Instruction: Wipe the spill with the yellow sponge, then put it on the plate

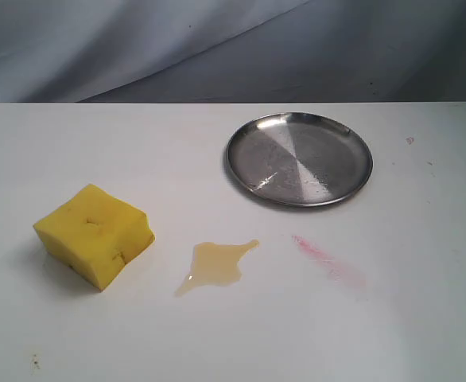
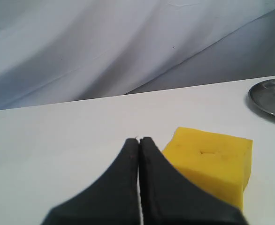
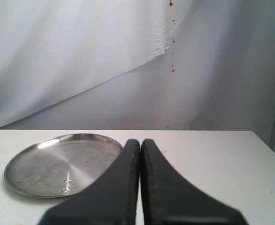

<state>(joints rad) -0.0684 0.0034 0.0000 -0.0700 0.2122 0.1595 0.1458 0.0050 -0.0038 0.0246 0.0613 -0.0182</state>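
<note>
Opening the left gripper [image 2: 139, 140], now closed on nothing like the right gripper [image 3: 140, 141], should come first, then grasping the yellow sponge [image 1: 94, 235], which lies left of the spill [image 1: 215, 265].

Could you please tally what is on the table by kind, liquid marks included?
Sponge: 1
Plate: 1
Amber spill: 1
Pink-red streak: 1
Total: 4

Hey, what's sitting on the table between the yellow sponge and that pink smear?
The amber spill, apart from both the yellow sponge and the pink smear; the exterior view shows it.
</note>
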